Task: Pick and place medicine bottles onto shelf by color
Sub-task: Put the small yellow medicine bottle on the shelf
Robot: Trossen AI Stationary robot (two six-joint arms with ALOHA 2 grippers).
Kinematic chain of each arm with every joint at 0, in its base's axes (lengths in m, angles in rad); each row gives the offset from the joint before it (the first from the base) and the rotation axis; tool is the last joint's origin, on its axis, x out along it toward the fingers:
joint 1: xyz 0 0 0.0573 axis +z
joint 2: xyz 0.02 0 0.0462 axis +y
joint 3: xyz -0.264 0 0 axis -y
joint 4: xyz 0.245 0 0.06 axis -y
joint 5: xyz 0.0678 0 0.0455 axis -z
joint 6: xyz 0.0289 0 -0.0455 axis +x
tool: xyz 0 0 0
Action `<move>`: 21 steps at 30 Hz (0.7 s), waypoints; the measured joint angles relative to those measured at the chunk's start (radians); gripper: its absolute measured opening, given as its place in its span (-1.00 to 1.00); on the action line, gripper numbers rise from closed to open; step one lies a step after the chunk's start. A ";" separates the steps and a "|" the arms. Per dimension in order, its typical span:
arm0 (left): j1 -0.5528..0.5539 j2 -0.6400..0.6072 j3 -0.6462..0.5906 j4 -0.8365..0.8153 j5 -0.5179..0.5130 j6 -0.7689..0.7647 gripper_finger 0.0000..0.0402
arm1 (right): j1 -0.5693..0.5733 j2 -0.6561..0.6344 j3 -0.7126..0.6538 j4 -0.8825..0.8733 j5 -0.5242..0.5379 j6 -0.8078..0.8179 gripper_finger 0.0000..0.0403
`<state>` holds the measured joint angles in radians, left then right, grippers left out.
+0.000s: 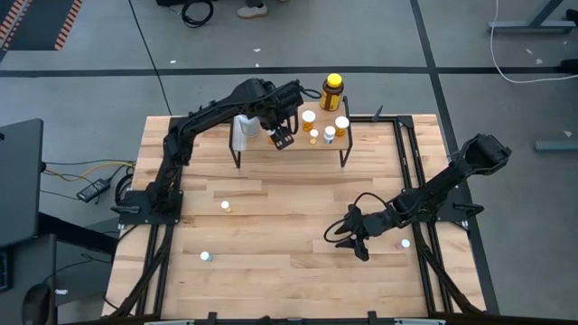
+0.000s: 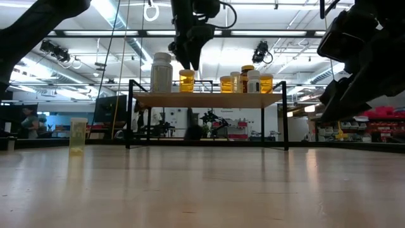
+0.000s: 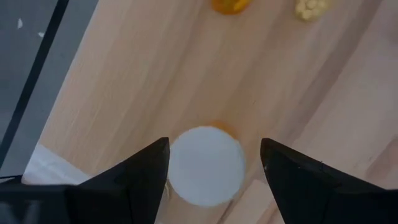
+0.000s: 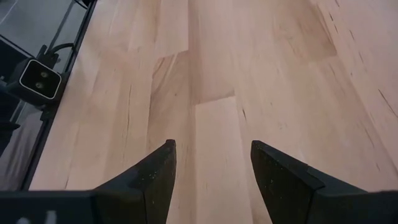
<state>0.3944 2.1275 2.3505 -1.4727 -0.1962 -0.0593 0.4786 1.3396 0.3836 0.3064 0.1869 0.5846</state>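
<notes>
Above the shelf (image 1: pixel 289 149), the left end effector (image 3: pixel 214 163) hangs spread over an orange bottle (image 2: pixel 186 80) standing there, fingers clear of its white cap. Lifting straight up should avoid tipping it. The right end effector (image 4: pixel 211 163) waits spread, empty, over the desk (image 1: pixel 271 235). Labels are unreadable.

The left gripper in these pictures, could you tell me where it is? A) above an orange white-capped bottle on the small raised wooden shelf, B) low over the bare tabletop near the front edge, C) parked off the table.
A: the left gripper hangs over the small raised wooden shelf, its open fingers flanking the white cap of an orange bottle.
</notes>
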 joint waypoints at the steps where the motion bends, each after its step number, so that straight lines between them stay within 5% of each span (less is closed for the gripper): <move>1: -0.003 -0.002 0.000 0.001 -0.002 0.000 0.30 | 0.000 0.000 0.000 0.000 -0.002 0.000 0.06; 21: -0.169 -0.095 0.006 -0.095 -0.014 -0.129 0.26 | 0.101 0.001 0.000 -0.019 0.138 0.026 0.06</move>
<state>0.2250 2.0326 2.3562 -1.5672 -0.2099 -0.1880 0.5798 1.3408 0.3836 0.2871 0.3252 0.6106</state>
